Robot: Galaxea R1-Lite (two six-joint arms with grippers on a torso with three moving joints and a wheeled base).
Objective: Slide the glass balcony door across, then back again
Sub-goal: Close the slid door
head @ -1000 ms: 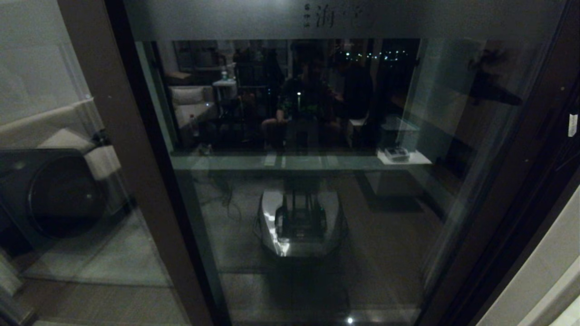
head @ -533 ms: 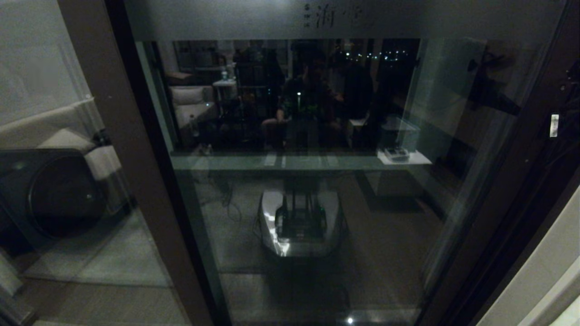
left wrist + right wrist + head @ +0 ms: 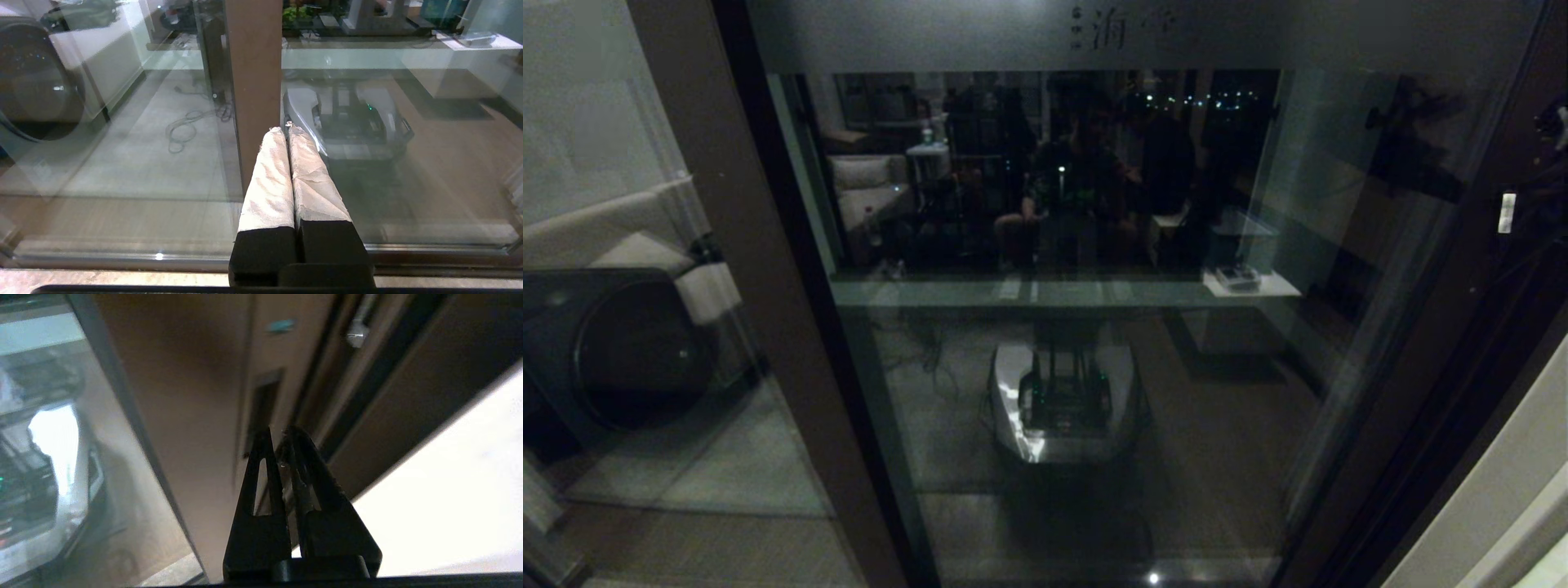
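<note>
The glass balcony door [image 3: 1094, 367] fills the head view, a tall clear pane in a dark brown frame. Its right edge stile [image 3: 192, 396] carries a narrow recessed black handle [image 3: 261, 410]. My right gripper [image 3: 280, 435] is shut with nothing between its fingers, and its tips sit at the lower end of that handle. Whether they touch it I cannot tell. In the head view the right arm [image 3: 1547, 163] is a dark shape at the far right. My left gripper [image 3: 286, 130] is shut and empty, its white-wrapped fingers [image 3: 269, 175] pointing at a brown upright [image 3: 253, 81] with no handle.
A washing machine [image 3: 621, 351] stands behind the glass on the left. The floor track [image 3: 122, 257] runs along the bottom of the panes. A pale wall [image 3: 441, 490] lies right of the door frame. The robot's base is mirrored in the glass [image 3: 1062, 400].
My right arm has moved left at the far right of the head view, and a small white tag there has shifted left with it. The left brown upright has not moved.
</note>
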